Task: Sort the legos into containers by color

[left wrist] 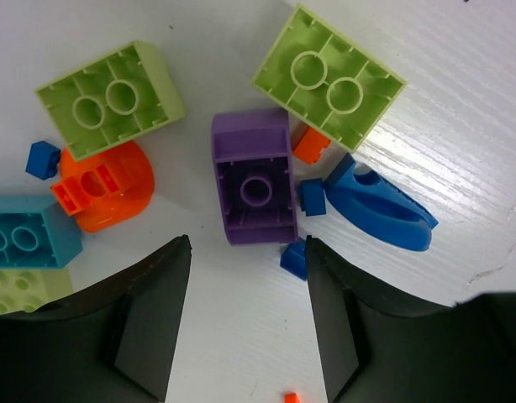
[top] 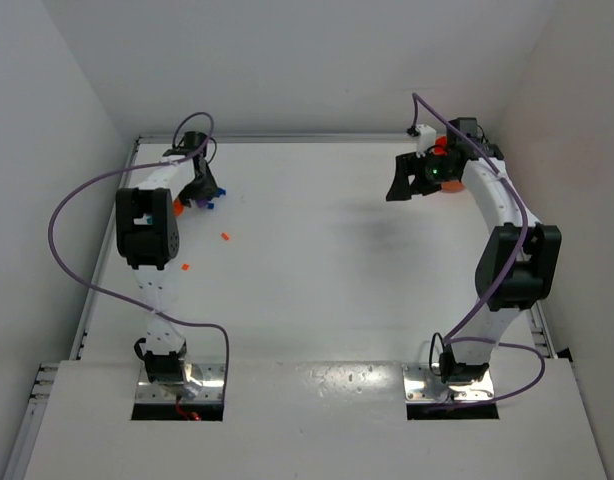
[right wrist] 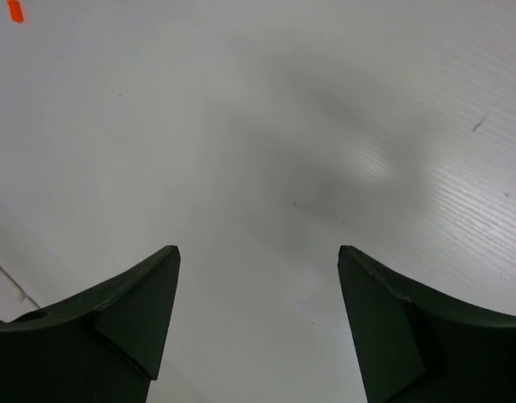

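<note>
My left gripper [left wrist: 248,252] [top: 199,190] hangs open over a cluster at the table's far left, with nothing between its fingers. Just ahead of it lies a purple hollow piece [left wrist: 254,180]. An orange rounded piece [left wrist: 107,189] to its left holds an orange-red lego [left wrist: 71,197]. Tiny blue legos [left wrist: 294,259] [left wrist: 313,197] [left wrist: 42,159] lie around them, and an orange-red one [left wrist: 311,143] sits behind the purple piece. Another orange-red lego [left wrist: 292,398] lies to the right of the gripper. My right gripper [right wrist: 258,249] [top: 399,190] is open over bare table. An orange container [top: 439,146] is partly hidden behind that wrist.
Three pale green bricks [left wrist: 107,99] [left wrist: 329,77], a teal brick [left wrist: 27,239] and a blue curved piece [left wrist: 380,210] crowd the cluster. Two loose orange-red legos [top: 225,236] [top: 185,267] lie right of the left arm. White walls stand close on the left, back and right.
</note>
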